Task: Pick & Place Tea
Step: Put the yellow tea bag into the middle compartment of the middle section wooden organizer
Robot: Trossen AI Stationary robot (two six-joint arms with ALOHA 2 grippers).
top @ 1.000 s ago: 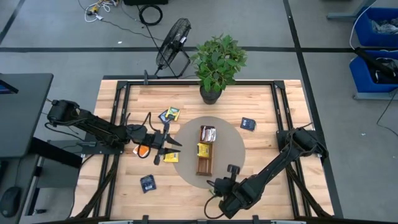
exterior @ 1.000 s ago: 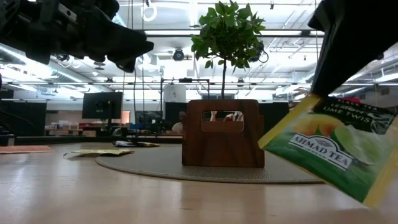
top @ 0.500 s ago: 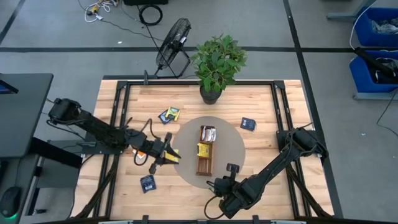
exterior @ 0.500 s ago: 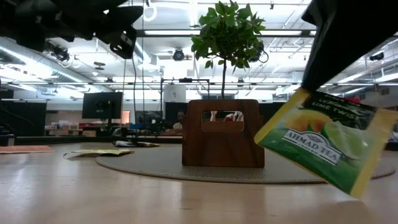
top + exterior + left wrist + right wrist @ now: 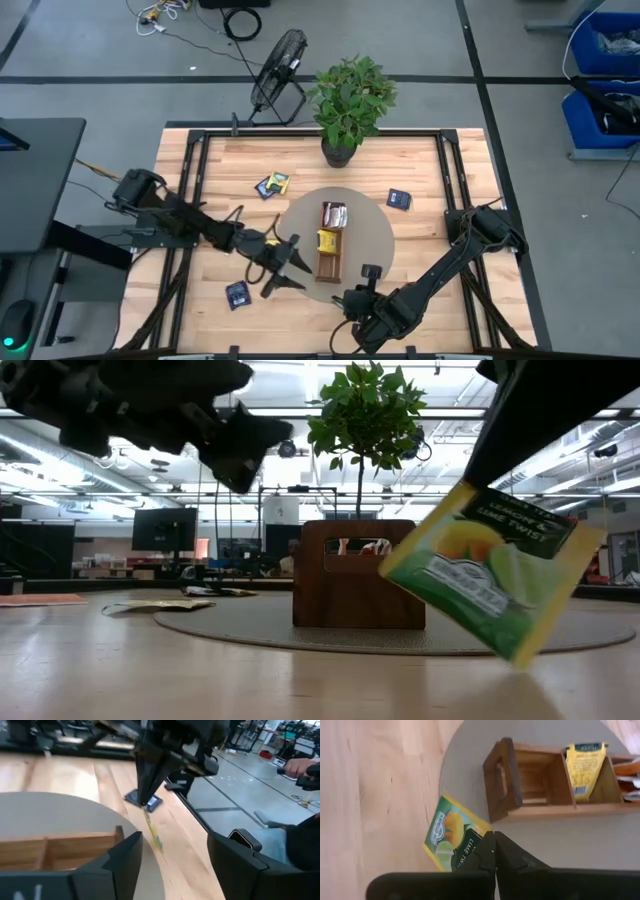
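1. This looks like a robotics lab or workshop: a wooden counter (image 5: 420, 170) in a black metal frame stands on a grey concrete floor (image 5: 100, 60) marked with dark lines.
2. Loose cables (image 5: 240, 20) and a floor fan (image 5: 278, 72) lie behind the counter; blue storage bins (image 5: 605, 50) sit at one side.
3. The low view shows a large open hall with ceiling strip lights (image 5: 300, 415), a monitor (image 5: 165, 528), and what may be further workbenches, though they are indistinct.
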